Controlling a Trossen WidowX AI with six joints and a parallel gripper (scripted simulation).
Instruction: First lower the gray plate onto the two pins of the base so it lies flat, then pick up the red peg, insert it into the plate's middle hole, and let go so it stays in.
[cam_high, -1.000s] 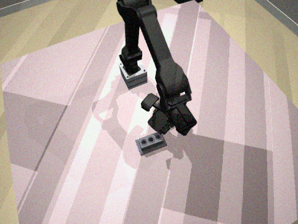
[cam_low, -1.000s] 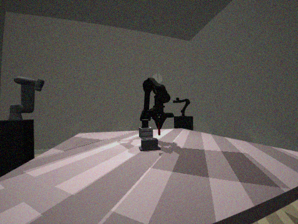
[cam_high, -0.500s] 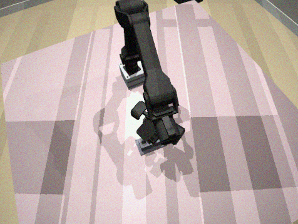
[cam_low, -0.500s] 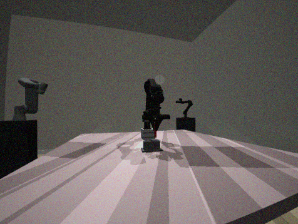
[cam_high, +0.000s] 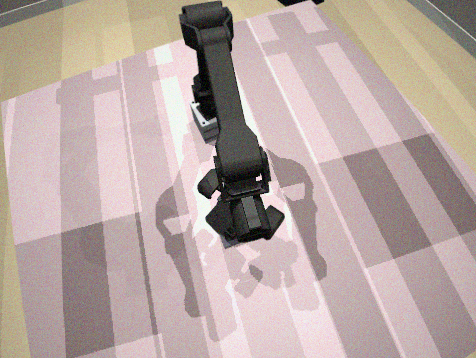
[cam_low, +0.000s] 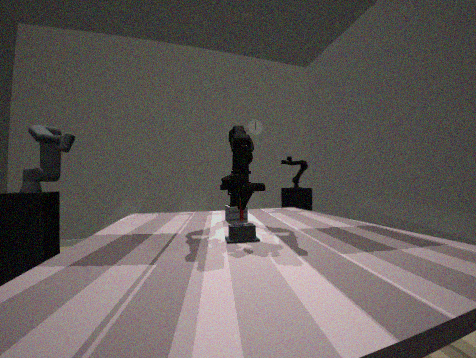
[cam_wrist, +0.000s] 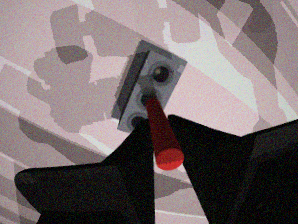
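Gripper (cam_high: 246, 239) (cam_low: 242, 207) (cam_wrist: 158, 123)'s pinching the red peg (cam_low: 242, 214) (cam_wrist: 165, 136) upright, lower end over the gray plate (cam_low: 242, 231) (cam_wrist: 172, 60)'s middle, likely to line up insertion. Plate's on its base (cam_low: 229, 241) (cam_wrist: 179, 58), well in from the tabletop's (cam_high: 400, 320) (cam_low: 280, 320) (cam_wrist: 210, 97) edges.

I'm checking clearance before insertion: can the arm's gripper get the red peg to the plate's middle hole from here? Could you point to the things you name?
Probably yes: the gripper (cam_wrist: 158, 123) holds the red peg (cam_low: 242, 214) (cam_wrist: 164, 135) above the hole, nothing visibly between.
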